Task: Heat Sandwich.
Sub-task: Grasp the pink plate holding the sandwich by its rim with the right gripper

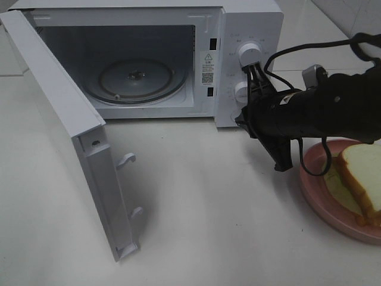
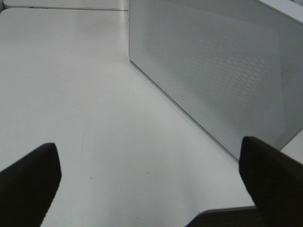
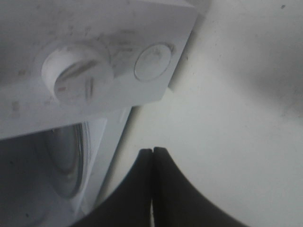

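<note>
The left gripper (image 2: 149,156) hung wide and empty outside the microwave's (image 1: 253,21) open door (image 1: 59,119); inside lay a glass turntable (image 1: 136,78). The right gripper (image 3: 152,163), pinched shut on nothing, hovered by the microwave's knobs (image 1: 249,53), and right of the microwave the sandwich (image 1: 360,167), white bread with tan crust, sat on a pink plate (image 1: 315,199).

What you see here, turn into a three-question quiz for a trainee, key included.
1. True or false: the microwave has its door swung open.
2. The sandwich lies: A) on the turntable, B) on the pink plate, C) on the bare table.
3. Fill in: the right arm's jaws are ____ (open or shut).
Key: 1 true; 2 B; 3 shut.
</note>
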Action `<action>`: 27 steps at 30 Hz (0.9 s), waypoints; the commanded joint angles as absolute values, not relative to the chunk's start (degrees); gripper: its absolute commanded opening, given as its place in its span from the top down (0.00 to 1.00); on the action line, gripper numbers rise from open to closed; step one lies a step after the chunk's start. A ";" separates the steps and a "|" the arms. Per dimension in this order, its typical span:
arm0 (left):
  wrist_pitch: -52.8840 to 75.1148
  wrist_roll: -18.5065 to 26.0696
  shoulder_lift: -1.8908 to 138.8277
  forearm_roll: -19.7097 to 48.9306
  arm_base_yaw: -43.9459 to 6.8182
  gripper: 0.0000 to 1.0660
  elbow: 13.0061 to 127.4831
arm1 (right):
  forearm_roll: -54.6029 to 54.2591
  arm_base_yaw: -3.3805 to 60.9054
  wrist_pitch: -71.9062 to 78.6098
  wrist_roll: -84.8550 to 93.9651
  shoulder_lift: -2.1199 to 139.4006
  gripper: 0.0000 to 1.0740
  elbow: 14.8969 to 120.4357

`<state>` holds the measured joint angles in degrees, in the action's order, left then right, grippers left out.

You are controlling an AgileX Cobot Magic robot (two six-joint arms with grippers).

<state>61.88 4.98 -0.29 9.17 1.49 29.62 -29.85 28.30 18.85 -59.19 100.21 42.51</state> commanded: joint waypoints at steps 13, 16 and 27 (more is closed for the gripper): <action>61.25 4.87 -1.32 9.85 1.26 0.09 29.45 | -10.54 28.02 -7.73 -35.75 87.49 0.96 42.80; 61.25 4.87 -1.32 9.85 1.26 0.09 29.45 | -9.45 28.02 -15.24 -28.65 86.46 0.96 43.83; 61.25 4.87 -1.32 9.85 1.26 0.09 29.45 | -6.13 28.02 -28.82 -9.28 82.56 0.93 44.40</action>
<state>61.88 4.98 -0.29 9.17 1.49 29.62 -6.65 28.25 -27.50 -11.12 83.19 44.00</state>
